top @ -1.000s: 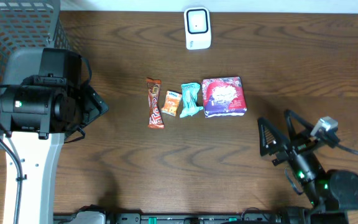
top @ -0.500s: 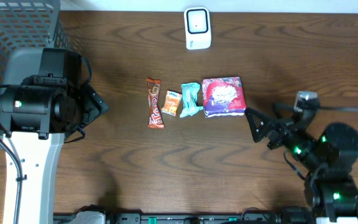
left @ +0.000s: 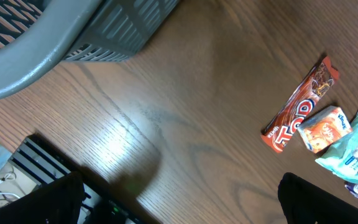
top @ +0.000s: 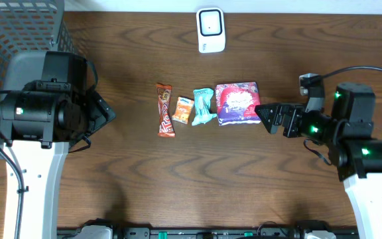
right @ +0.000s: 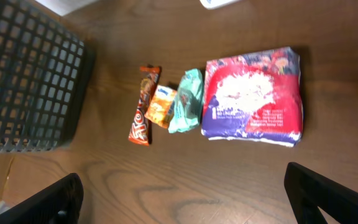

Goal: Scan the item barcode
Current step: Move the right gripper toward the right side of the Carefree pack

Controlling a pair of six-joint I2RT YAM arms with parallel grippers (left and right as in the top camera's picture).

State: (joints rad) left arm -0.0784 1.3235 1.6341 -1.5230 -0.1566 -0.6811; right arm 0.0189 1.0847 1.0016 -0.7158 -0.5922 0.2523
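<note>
Four snack items lie in a row mid-table: a brown-orange candy bar, a small orange packet, a teal packet and a purple-red pack. A white barcode scanner stands at the far edge. My right gripper is open and empty, its tips just right of the purple-red pack, which fills the upper part of the right wrist view above the gripper. My left gripper hangs open and empty at the left, well away from the candy bar.
A grey mesh basket fills the far left corner, close behind the left arm; it also shows as the basket and the basket. Bare wood lies in front of the row of items.
The right arm has swung up from the front right corner and leftward, bringing its open gripper beside the purple-red pack. The left arm and the items have not moved.
</note>
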